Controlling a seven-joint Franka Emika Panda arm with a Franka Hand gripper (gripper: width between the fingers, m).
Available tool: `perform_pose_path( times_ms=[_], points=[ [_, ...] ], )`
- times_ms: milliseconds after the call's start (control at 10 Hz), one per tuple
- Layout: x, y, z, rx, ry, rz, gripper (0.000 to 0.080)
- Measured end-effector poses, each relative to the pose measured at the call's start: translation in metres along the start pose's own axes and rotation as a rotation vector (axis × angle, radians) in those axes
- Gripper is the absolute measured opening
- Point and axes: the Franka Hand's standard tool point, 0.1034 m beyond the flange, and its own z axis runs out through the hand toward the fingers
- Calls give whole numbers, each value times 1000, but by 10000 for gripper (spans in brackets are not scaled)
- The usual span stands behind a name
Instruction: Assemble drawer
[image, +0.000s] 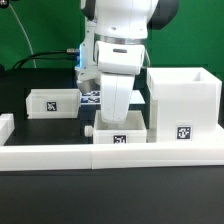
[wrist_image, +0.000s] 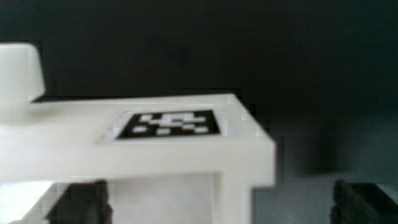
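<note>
The drawer's tall white housing (image: 185, 100) stands at the exterior view's right, its tag facing front. One small open-top box (image: 122, 131) sits just beside it against the front border block. The second small box (image: 52, 102) lies at the left. My gripper (image: 119, 122) hangs straight down over the near box, fingertips at its rim. In the wrist view the gripper (wrist_image: 224, 205) is open. Its dark fingers (wrist_image: 80, 205) stand wide apart on either side of the tagged box (wrist_image: 173, 124), whose side wall lies between them. I see no contact.
A long low white border block (image: 110, 155) runs along the front, with another piece (image: 5, 125) at the left. The marker board (image: 92, 97) lies behind the arm. A white part (wrist_image: 18, 70) shows beyond the box in the wrist view.
</note>
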Motion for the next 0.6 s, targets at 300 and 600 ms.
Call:
perform_pose_path(
  times_ms=[300,600],
  points=[
    [-3,5,-6,-11,6,-10,649],
    [-27,10,-7,-9,93,-30,649]
  ],
)
